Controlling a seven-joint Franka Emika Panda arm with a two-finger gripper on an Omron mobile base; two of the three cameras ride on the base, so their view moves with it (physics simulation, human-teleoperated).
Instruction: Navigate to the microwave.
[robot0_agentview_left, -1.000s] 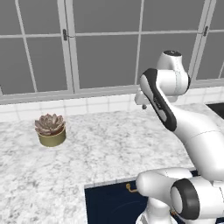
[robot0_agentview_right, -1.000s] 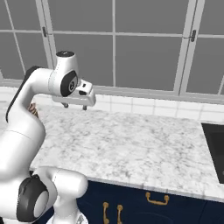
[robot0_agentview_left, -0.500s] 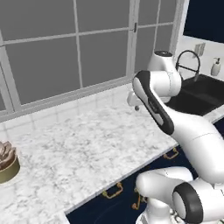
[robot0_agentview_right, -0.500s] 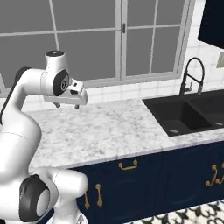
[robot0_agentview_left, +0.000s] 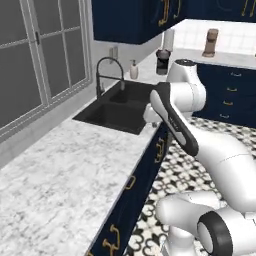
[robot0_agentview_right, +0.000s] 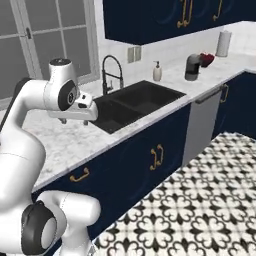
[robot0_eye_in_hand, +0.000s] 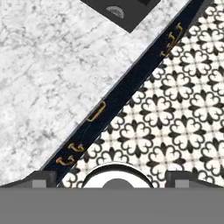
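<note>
Right base view: pincer (robot0_agentview_right: 74, 119) hanging over the marble counter (robot0_agentview_right: 55, 137), fingers a little apart, holding nothing. Just beyond it, black sink (robot0_agentview_right: 127, 102) and faucet (robot0_agentview_right: 111, 73); farther along, soap bottle (robot0_agentview_right: 157, 71). Microwave's place: cannot tell.

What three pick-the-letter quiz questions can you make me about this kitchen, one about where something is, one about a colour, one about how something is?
1. Where is the soap dispenser?
A. On the counter behind the sink
B. On the floor
C. Inside the sink

2. What colour are the cabinet doors under the counter?
A. White
B. Dark blue
C. Red

3. What is the end effector doing?
A. Gripping the faucet
B. Carrying a cup
C. Hanging empty above the marble counter

Answers: 1 A, it stands beside the faucet at the wall. 2 B, navy fronts with gold handles. 3 C, nothing sits between its fingertips in the hand view.
</note>
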